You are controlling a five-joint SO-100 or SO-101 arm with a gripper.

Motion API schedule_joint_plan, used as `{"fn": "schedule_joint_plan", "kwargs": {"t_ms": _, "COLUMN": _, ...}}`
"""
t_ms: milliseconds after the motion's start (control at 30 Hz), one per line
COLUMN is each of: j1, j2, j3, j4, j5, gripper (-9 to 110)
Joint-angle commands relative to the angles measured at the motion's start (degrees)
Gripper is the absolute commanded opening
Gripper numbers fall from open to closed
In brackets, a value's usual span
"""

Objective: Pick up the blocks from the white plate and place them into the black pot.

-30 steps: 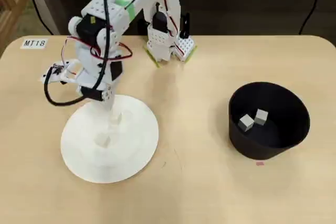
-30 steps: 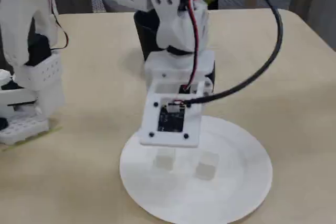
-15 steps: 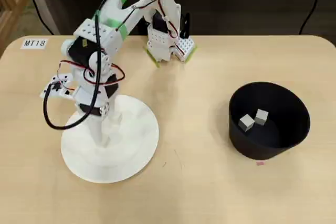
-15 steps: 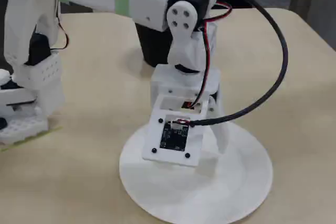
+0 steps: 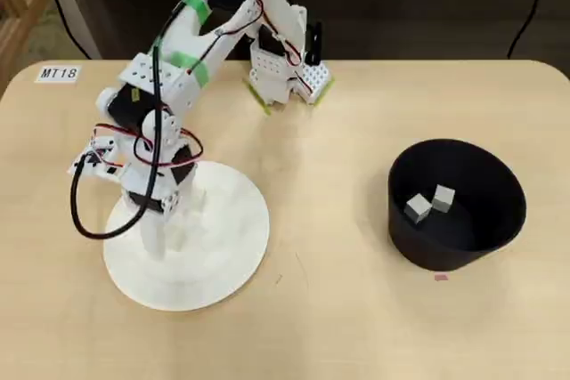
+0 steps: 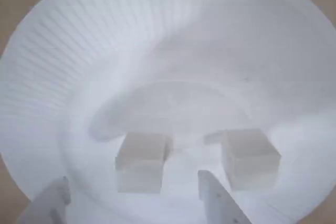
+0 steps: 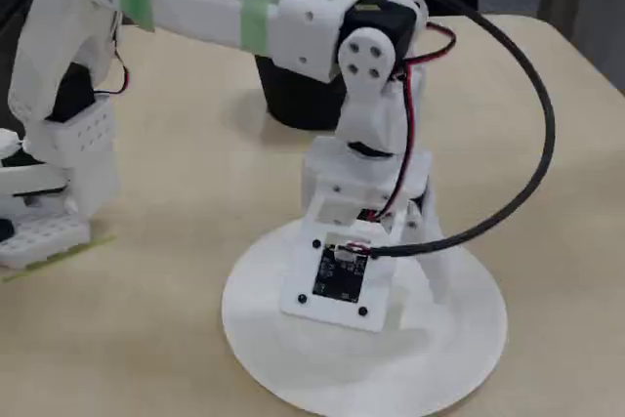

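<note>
In the wrist view two off-white blocks lie on the white plate (image 6: 173, 40). The left block (image 6: 140, 160) sits between the fingertips of my open gripper (image 6: 132, 179), apparently just above the plate. The right block (image 6: 250, 158) lies just outside the right finger (image 6: 215, 198). In the overhead view the gripper (image 5: 165, 233) points down over the left part of the plate (image 5: 236, 251), and the blocks there show faintly beside it. The black pot (image 5: 459, 238) stands far right with two blocks (image 5: 417, 208) (image 5: 443, 198) inside. In the fixed view the pot (image 7: 293, 100) is behind the arm.
The arm's base (image 5: 287, 77) stands at the table's back edge. A paper label "MT18" (image 5: 59, 73) lies at the back left corner. A small pink mark (image 5: 441, 277) is in front of the pot. Bare wooden table lies between plate and pot.
</note>
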Motion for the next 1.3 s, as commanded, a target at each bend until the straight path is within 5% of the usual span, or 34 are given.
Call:
{"fn": "schedule_joint_plan", "kwargs": {"t_ms": 0, "j1": -0.44, "j2": -0.79, "j3": -3.25, "j4": 0.26, "j5": 0.44, "gripper": 35}}
{"fn": "schedule_joint_plan", "kwargs": {"t_ms": 267, "j1": -0.44, "j2": -4.22, "j3": -6.06, "j4": 0.26, "j5": 0.97, "gripper": 29}}
{"fn": "schedule_joint_plan", "kwargs": {"t_ms": 500, "j1": -0.7, "j2": -9.49, "j3": -13.01, "j4": 1.41, "j5": 3.96, "gripper": -2}}
{"fn": "schedule_joint_plan", "kwargs": {"t_ms": 967, "j1": -4.48, "j2": 5.98, "j3": -19.69, "j4": 0.88, "j5": -0.88, "gripper": -2}}
{"fn": "schedule_joint_plan", "kwargs": {"t_ms": 1267, "j1": -23.99, "j2": 31.46, "j3": -9.14, "j4": -2.72, "j5": 1.05, "gripper": -2}}
